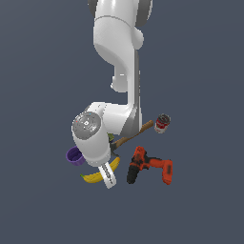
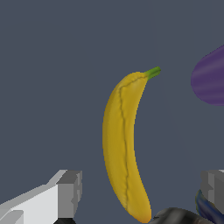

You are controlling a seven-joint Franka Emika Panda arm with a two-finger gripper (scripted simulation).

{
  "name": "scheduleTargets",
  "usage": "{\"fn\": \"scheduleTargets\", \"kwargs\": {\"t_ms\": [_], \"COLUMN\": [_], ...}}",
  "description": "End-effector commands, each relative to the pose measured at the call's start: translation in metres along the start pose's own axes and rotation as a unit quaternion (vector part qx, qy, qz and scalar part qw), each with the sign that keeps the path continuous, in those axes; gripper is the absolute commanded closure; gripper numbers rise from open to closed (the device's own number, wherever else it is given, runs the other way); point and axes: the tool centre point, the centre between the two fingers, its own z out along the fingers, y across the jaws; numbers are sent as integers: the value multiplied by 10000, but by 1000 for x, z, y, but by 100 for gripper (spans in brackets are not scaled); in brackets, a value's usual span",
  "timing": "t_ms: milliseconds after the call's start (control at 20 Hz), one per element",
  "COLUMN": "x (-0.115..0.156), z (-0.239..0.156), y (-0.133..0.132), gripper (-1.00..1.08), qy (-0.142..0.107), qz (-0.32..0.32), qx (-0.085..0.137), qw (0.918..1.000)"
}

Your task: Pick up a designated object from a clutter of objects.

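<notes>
**So, gripper parked right over the banana**

Okay, from where I'm standing the arm (image 1: 119, 71) is bent down low over the pile, and its gripper (image 1: 108, 175) sits right on top of the banana (image 1: 95, 177). On the wrist view the two fingers (image 2: 70, 192) are spread wide, one on each side of the banana (image 2: 124, 144), with grey floor showing between each pad and the peel, so it's not pinching anything.

The banana lies flat on the floor, green stem end pointing toward the cup (image 1: 75, 156), which sits just beside it at about 11 o'clock in the exterior view. The hammer (image 1: 133, 134) runs off at roughly 1 o'clock, its head partly showing just right of the wrist. Drill (image 1: 148, 167) is near, at 3 o'clock from the banana, lying on its side. The can (image 1: 162, 123) is past the hammer's handle tip, well apart from the banana.
</notes>
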Motion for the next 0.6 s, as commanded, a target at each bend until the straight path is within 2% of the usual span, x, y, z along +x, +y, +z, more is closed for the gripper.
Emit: {"fn": "scheduleTargets", "kwargs": {"t_ms": [0, 550], "x": [5, 8], "z": [9, 21], "y": [0, 1], "gripper": [-92, -92], "qy": [19, 33], "qz": [184, 354], "qx": [-5, -19], "qw": [9998, 9994]}}
